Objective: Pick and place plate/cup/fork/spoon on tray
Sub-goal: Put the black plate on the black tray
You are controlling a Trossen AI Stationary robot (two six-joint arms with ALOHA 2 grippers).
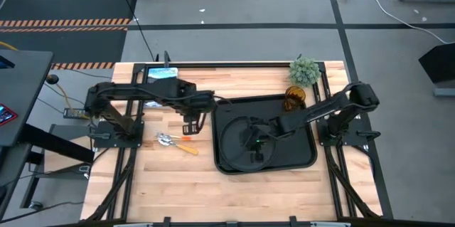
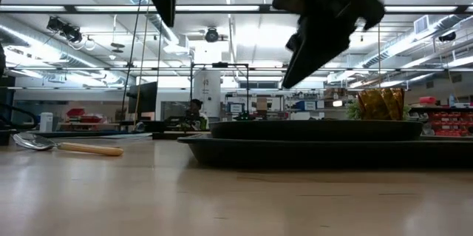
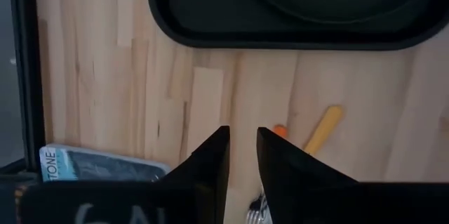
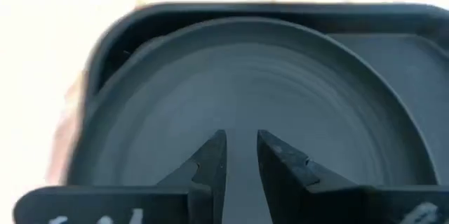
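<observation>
The table has bare wood across its front and left. The tray lies right of centre, its left rim near the utensils and its back right corner holding the cup, which stands in front of a small plant. The plate sits inside the tray's left half, close to the left rim; the tray's right half is bare but for the cup.

The right gripper hangs over the plate, above it and not touching in the low view, its fingers nearly together with a thin gap and nothing between them.

The left gripper hovers over the wood just left of the tray, fingers likewise nearly together and empty.

Below it lie the spoon and fork, side by side on the table; which tip is which is hard to tell from above. A booklet rests at the back edge.
</observation>
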